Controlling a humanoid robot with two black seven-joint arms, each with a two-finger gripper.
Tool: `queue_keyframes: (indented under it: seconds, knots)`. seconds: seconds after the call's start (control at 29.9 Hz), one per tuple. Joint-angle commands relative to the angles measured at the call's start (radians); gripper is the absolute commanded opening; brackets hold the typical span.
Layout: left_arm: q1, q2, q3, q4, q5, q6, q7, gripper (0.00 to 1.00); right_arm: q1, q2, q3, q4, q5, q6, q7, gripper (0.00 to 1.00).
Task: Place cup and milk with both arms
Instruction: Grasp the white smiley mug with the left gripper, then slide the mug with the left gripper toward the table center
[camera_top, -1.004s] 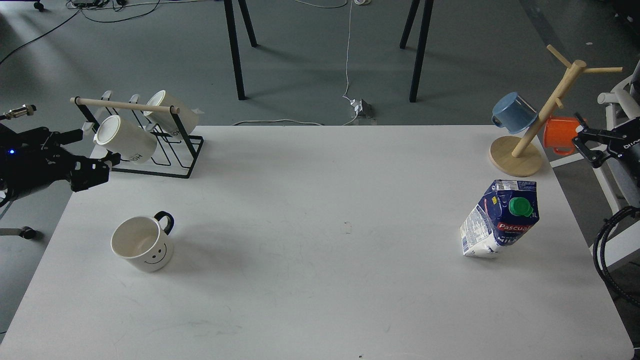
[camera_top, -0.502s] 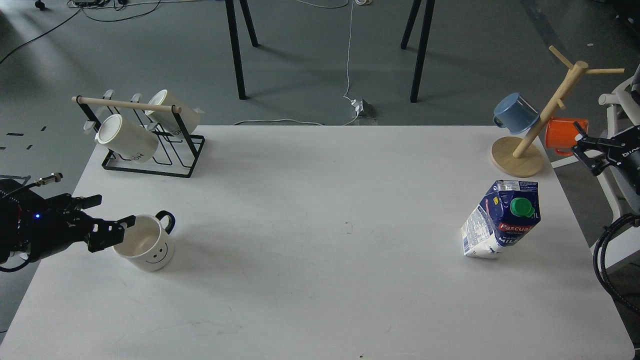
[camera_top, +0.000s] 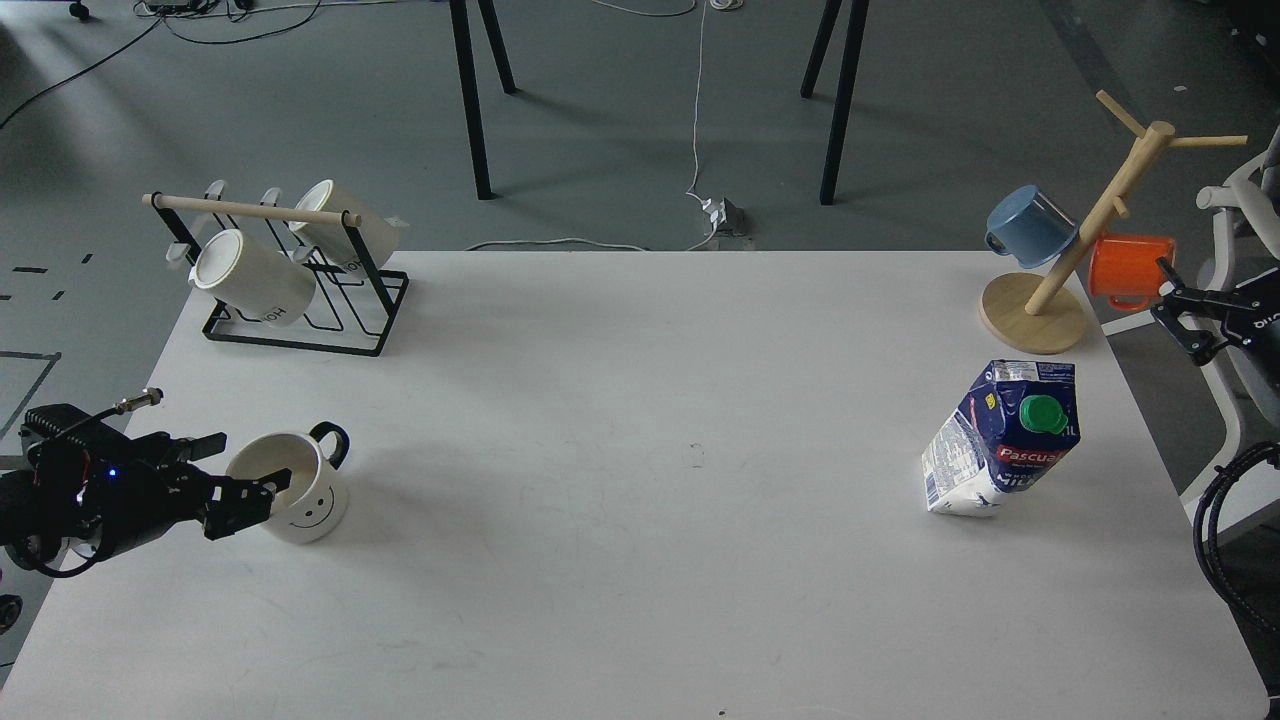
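The left hand (camera_top: 240, 472) spreads wide at the cup's (camera_top: 290, 487) rim; the right hand (camera_top: 1180, 310), off the counter (camera_top: 640, 560), also gapes.

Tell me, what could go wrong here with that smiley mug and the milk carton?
The left gripper is open right at the rim of the cup, one finger over the opening. If it closes badly or pushes sideways, the cup could tip or slide.

The milk looks dented and seems to lean, so a nudge might topple it.

The right gripper hangs off the table's edge beside the orange cup on the wooden mug tree; swinging toward the milk, it could bump them.
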Motion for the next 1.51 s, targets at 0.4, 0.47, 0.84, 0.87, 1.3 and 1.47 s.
queue_keyframes:
  seconds: [0.4,0.47,0.84,0.87,1.3,1.47]
  knots:
    - [0.004,-0.017,0.009,0.031,0.000,0.124,0.000,0.04,-0.041,0.000,0.031,0.000,0.000,0.000,0.002,0.97]
    - [0.004,-0.014,0.010,0.031,0.000,0.126,0.000,0.03,-0.042,0.000,0.031,-0.001,0.000,0.000,0.002,0.97]
    - [-0.031,0.082,0.004,-0.178,0.000,0.097,0.000,0.02,-0.056,0.002,0.031,-0.026,0.000,0.000,0.002,0.97]
    - [-0.048,0.080,0.004,-0.221,0.000,0.068,0.000,0.02,-0.056,0.002,0.031,-0.032,0.000,0.000,0.002,0.97]
    - [-0.156,-0.319,0.032,-0.145,0.000,-0.071,0.000,0.02,-0.075,0.002,0.031,-0.100,0.000,0.000,0.002,0.97]
    - [-0.147,-0.359,0.047,-0.122,0.000,-0.069,0.000,0.03,-0.084,0.002,0.031,-0.100,0.000,0.000,0.002,0.97]
